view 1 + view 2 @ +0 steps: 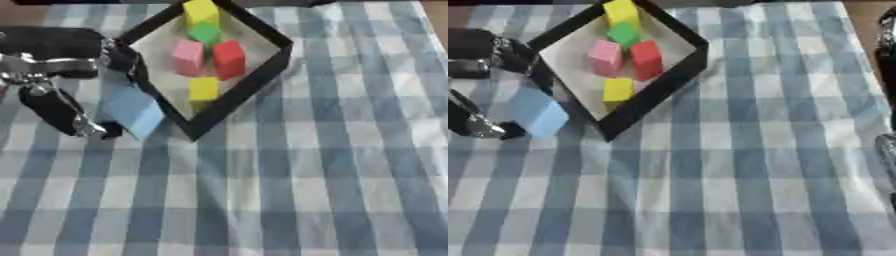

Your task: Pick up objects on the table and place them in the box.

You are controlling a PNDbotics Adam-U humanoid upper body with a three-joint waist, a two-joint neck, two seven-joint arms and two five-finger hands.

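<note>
Seemingly a light, stiff foam cube, the blue block [133, 111] sits pinched between the left hand's [54, 75] thumb and fingers, best held by flat opposite faces beside the box [278, 55].

The left hand [61, 85] is mostly glossy black casing, chunky and rounded up top, with shiny silver metal bits at the joints and what looks like a chrome ring or bracket around the wrist area. Its fingers [54, 111] are black too, with silver tips or linkages, though it's too blurry to say which. At the right edge there's a dark curved sliver, probably the right arm [885, 47].
</note>
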